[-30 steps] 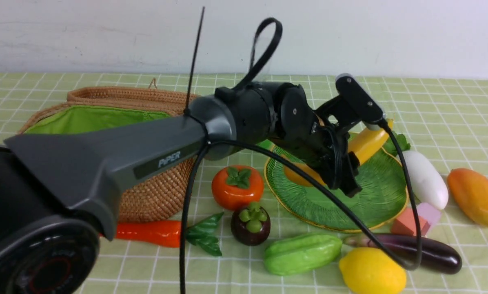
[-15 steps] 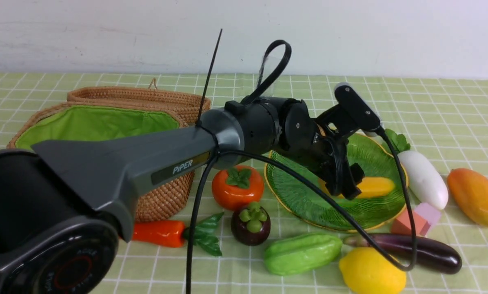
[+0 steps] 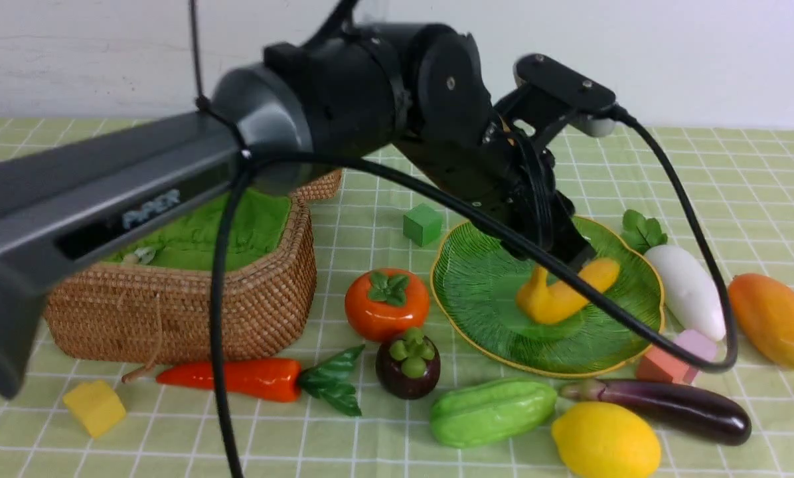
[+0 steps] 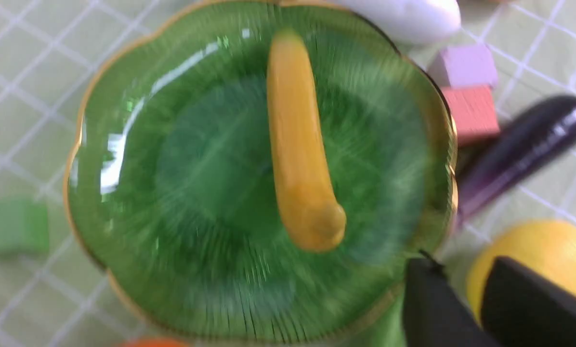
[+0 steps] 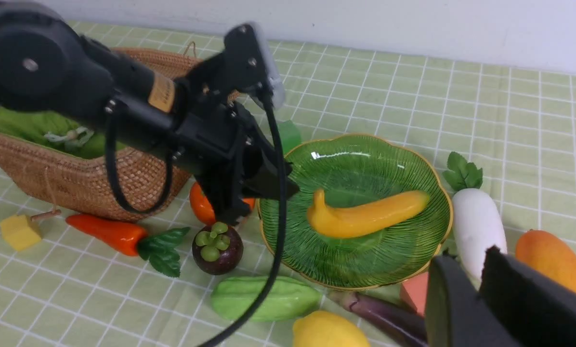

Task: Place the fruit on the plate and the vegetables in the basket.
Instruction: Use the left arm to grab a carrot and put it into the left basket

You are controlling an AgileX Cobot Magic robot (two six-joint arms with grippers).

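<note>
The yellow banana [image 3: 559, 295] lies free on the green plate [image 3: 483, 292]. My left gripper [image 3: 573, 252] is well above the plate, its jaws nearly together and empty; in its wrist view [image 4: 461, 262] the banana [image 4: 297, 144] rests apart from them. Left of the plate sits the persimmon [image 3: 386, 304] with the mangosteen [image 3: 407, 364] in front. The chili [image 3: 238, 378] lies before the basket [image 3: 184, 305]. Gourd [image 3: 492, 411], lemon [image 3: 606, 441] and eggplant [image 3: 669, 408] line the front. Radish [image 3: 686, 289] and mango [image 3: 775, 322] lie right. My right gripper [image 5: 466, 258] stays slightly open and empty, high at the right.
A green block [image 3: 423, 224] sits left of the plate's back edge, a yellow block [image 3: 93, 407] in front of the basket. A pink block [image 3: 699, 345] and a red block [image 3: 659, 364] are wedged between plate, radish and eggplant. The left arm's cable loops over the plate.
The left gripper let go of the banana, which now lies on the plate. The left arm rose and pulled back, and its jaws closed again. The right arm held still.
</note>
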